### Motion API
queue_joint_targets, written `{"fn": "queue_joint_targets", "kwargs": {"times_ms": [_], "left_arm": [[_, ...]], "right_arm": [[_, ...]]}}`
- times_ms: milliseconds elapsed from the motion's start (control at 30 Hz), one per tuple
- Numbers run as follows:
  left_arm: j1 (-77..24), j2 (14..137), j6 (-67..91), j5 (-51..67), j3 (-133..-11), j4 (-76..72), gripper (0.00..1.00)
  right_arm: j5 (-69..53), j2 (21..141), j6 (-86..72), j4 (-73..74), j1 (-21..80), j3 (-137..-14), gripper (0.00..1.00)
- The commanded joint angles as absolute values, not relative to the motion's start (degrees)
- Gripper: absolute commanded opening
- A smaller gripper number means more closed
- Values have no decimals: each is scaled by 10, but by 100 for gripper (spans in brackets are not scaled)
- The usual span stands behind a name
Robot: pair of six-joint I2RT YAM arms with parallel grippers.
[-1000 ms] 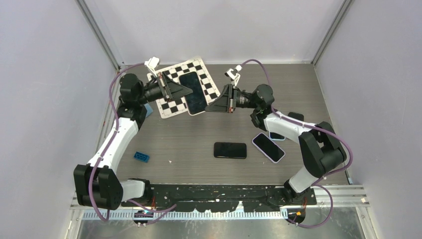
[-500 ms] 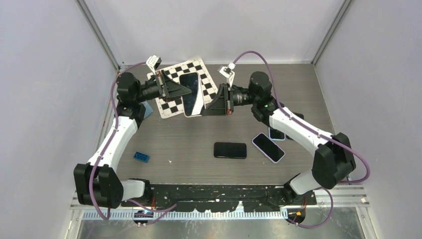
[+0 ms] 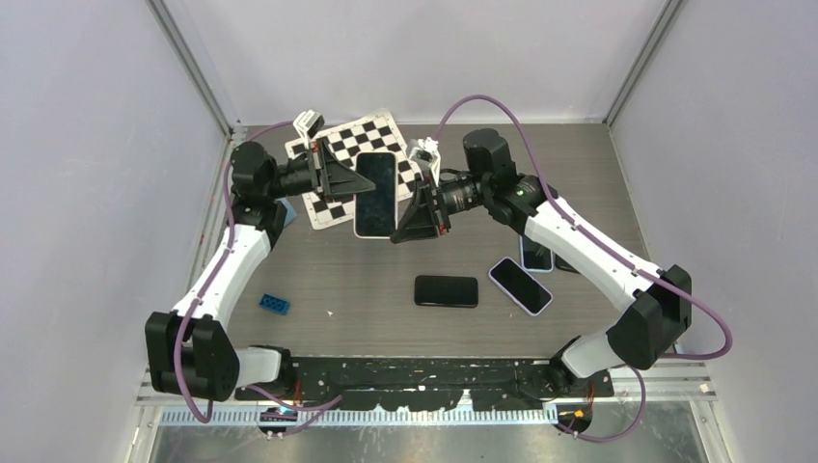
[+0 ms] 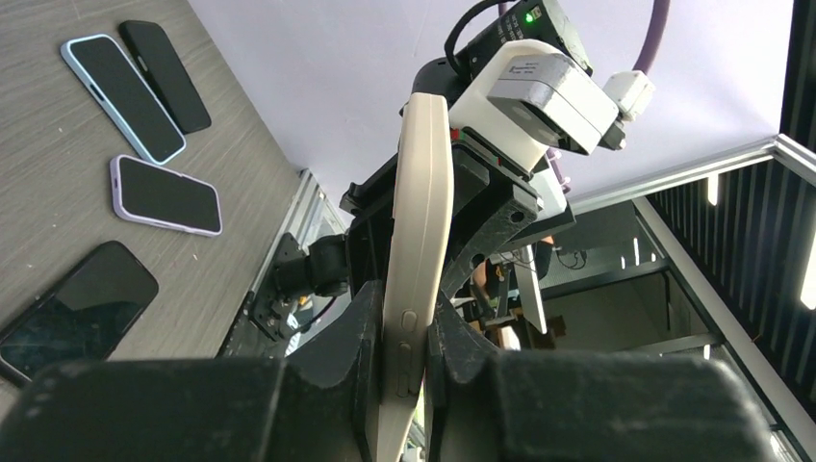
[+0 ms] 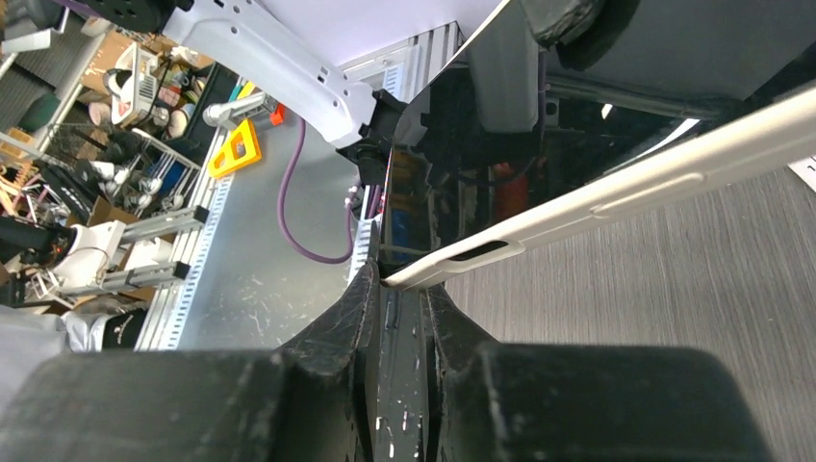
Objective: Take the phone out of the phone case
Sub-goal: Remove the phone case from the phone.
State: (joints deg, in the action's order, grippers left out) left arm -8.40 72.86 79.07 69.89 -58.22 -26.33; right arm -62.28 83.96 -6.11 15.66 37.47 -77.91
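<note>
Holding the dark-screened phone (image 3: 376,191) up above the grey wood-grain table (image 3: 367,275), both arms meet over the near edge of the black-and-white checkerboard sheet (image 3: 328,204), and the phone sits fully inside its cream plastic phone case (image 4: 420,241), screen facing the overhead camera. The left gripper (image 3: 351,179) is clenched on the case's left long side; in its own wrist view, the left gripper (image 4: 404,339) has a finger on either face of the cream edge, just by the side buttons. The right gripper (image 3: 397,231) comes in from the other side and is pinched on the lower right corner of the case. Seen from its own wrist camera, the right gripper (image 5: 395,289) has the cream rim (image 5: 625,192) ending right in the narrow gap between its fingers, with the glossy dark screen (image 5: 462,183) rising above it; whether the pads press on plastic alone or also on glass cannot be told. On the table nearer the arm bases lie a bare black phone (image 3: 446,290) and, to its right, a phone in a lilac case (image 3: 521,285). A phone in a light-blue case (image 3: 536,257) and another black phone (image 3: 569,262) are partly hidden beneath the right arm. A small blue toy brick (image 3: 274,304) lies well apart on the left.
</note>
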Motion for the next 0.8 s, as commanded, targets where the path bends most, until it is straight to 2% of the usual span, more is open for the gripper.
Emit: {"fn": "queue_joint_targets", "kwargs": {"times_ms": [0,367,600,733,767], "left_arm": [[-93,716,908,647,-591,-306,0],[-102,736,943,638,-564,-350,0],[-103,742,940,604,-546,-369,0],[-102,747,918,564,-542,-360,0],[-102,749,909,551,-541,-356,0]], "right_arm": [[-558,846,24,221,388,-773,1],[-492,842,37,220,388,-764,1],[-441,817,-9,169,388,-731,1],[-413,784,-82,105,376,-684,7],[-401,771,-96,74,368,-663,14]]}}
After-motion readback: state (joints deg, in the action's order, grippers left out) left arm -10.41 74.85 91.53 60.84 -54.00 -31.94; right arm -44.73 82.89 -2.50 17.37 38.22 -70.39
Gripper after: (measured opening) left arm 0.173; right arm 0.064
